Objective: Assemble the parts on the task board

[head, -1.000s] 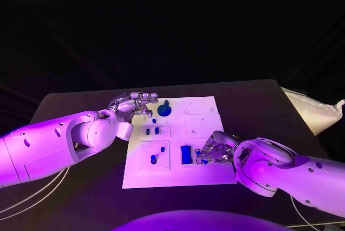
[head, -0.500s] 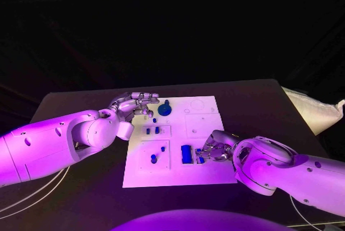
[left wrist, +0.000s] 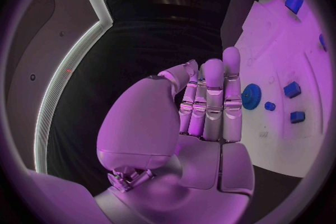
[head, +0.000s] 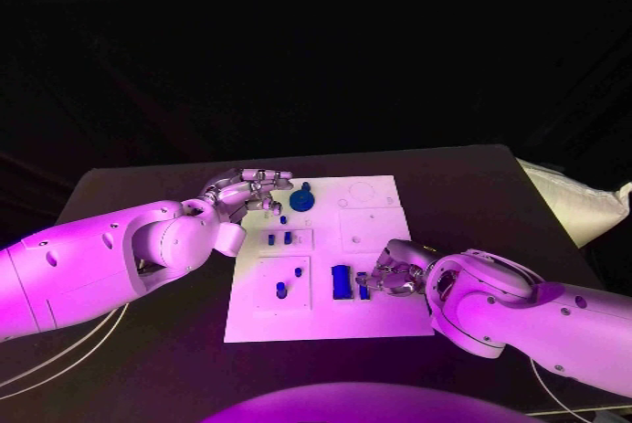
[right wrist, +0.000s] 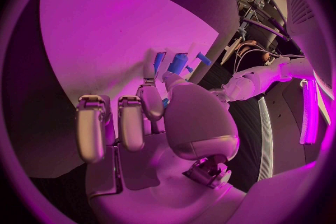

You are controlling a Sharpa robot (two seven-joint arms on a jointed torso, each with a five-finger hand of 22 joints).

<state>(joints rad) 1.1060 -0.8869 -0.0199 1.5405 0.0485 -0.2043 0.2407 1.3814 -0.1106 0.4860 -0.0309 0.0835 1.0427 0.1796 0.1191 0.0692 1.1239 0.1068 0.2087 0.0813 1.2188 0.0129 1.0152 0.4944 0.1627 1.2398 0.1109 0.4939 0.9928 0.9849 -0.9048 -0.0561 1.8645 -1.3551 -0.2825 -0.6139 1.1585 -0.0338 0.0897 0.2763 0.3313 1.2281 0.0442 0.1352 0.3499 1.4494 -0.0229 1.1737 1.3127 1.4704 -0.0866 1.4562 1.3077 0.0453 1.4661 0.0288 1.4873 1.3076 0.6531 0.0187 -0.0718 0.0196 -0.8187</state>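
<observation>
Two bulky white arms with small dark screw holes are seen, each ended by a silver segmented left hand (head: 247,190) and right hand (head: 395,269).

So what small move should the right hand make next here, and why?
Probably ease the right hand down, seating the small blue part at its fingertips beside the tall blue block on the white task board. The left hand rests by the round blue gear, holding nothing.
</observation>
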